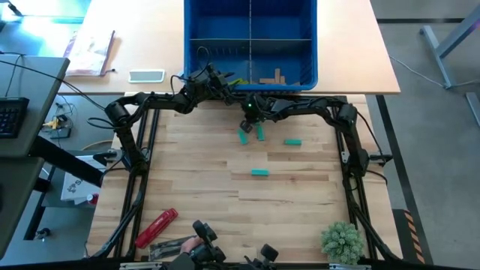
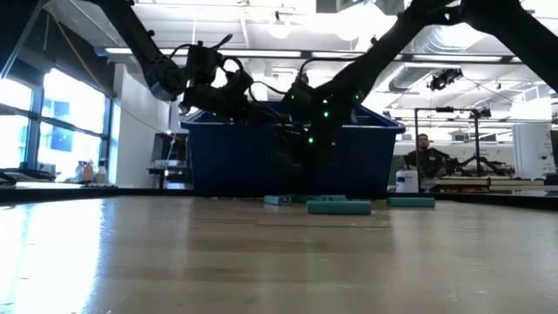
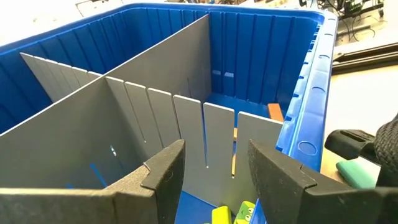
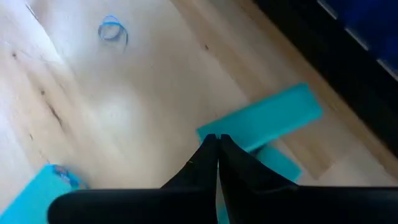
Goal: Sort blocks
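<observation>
A teal block [image 4: 37, 193] is cut off by the right wrist view's edge; another [image 4: 277, 163] perhaps lies half-hidden beneath a third [image 4: 264, 118].

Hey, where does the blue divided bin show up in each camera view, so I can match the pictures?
High view: the blue bin is at top centre, beyond the wooden table.
Low view: the bin stands centre, behind the arms.
Left wrist view: it fills the frame, grey dividers inside, past the open left gripper.
Right wrist view: the bin cannot be made out for certain.
Shared landmark: teal blocks on the table near the bin.
</observation>
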